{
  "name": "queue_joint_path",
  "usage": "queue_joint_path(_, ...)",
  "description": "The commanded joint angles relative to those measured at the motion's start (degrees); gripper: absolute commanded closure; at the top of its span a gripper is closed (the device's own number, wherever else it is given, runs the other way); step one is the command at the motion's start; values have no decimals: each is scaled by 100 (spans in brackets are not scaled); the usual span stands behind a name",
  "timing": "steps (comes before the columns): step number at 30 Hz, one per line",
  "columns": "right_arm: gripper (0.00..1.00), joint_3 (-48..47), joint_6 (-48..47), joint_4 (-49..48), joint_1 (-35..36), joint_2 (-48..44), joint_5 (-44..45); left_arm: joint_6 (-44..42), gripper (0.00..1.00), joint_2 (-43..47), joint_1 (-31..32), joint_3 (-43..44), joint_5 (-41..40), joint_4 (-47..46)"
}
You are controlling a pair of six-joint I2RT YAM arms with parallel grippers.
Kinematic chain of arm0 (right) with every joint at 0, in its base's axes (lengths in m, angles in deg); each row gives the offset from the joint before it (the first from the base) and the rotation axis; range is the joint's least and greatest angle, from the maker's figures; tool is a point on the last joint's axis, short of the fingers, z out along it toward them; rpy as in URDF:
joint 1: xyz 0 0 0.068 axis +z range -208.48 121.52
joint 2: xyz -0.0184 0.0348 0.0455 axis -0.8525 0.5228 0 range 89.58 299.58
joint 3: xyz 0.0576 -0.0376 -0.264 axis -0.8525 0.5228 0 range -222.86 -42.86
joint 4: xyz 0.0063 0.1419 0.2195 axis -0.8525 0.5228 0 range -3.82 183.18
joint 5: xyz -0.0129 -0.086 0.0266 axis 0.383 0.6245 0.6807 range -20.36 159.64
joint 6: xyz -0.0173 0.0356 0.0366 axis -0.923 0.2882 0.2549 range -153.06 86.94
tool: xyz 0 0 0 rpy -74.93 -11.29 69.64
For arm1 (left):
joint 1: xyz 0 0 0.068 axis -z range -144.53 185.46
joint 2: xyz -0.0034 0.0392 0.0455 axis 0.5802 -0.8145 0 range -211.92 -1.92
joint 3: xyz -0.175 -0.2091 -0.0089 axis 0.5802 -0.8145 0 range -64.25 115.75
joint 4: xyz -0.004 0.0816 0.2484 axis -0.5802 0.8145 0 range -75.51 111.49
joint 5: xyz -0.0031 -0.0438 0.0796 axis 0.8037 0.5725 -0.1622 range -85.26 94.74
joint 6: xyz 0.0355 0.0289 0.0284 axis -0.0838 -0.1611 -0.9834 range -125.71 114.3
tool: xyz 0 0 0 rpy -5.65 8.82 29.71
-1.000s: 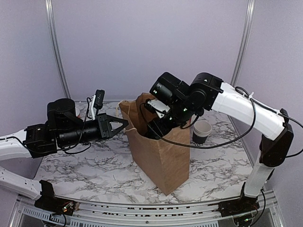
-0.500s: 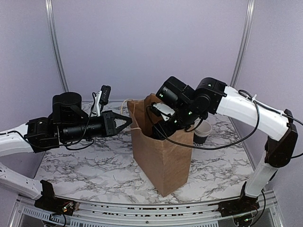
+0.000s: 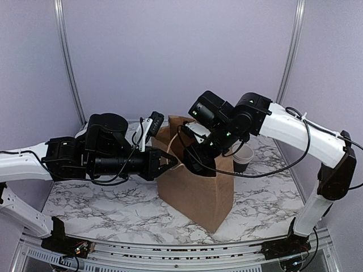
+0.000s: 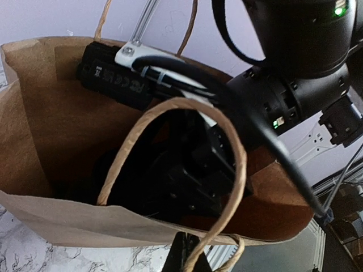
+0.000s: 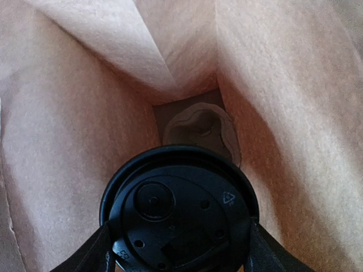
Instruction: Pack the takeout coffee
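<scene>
Item: coffee cup, black, closed with a round black lid.
Location: it is seen in the lower centre of the right wrist view, inside the brown paper bag. It is held above the bag's floor, with tan paper walls on every side.

Right gripper: it is lowered through the bag's mouth and clamped on the cup. One dark finger is pressed to the lid's left edge and the other to its right edge, so the cup sits directly between the fingers, lid facing the camera.

Left gripper: it is found at the bottom centre of the left wrist view, pinched tight on the bag's twisted paper handle. The handle's loop arches up across the open mouth.

Paper bag: it stands on the marble table in the centre of the overhead view, leaning toward the left of the frame.

Other contents: a pale, rounded object lies on the bag's floor, beyond the lid; its kind cannot be told.

Also present: a lidless black cup, white inside, stands on the table just right of the bag.
</scene>
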Motion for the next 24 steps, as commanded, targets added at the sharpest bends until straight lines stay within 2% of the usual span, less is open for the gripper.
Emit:
queue_joint_path(1, 41, -250, -30, -13, -67, -239, 13, -333, 100, -81, 34, 141, -506, 786)
queue_joint_path(9, 41, -246, -17, 10, -115, -344, 27, -711, 100, -45, -61, 449, -1516, 1656)
queue_joint_path(24, 41, -127, 59, 6, -143, -572, 62, -1083, 100, -136, -633, 498, -1715, 1790)
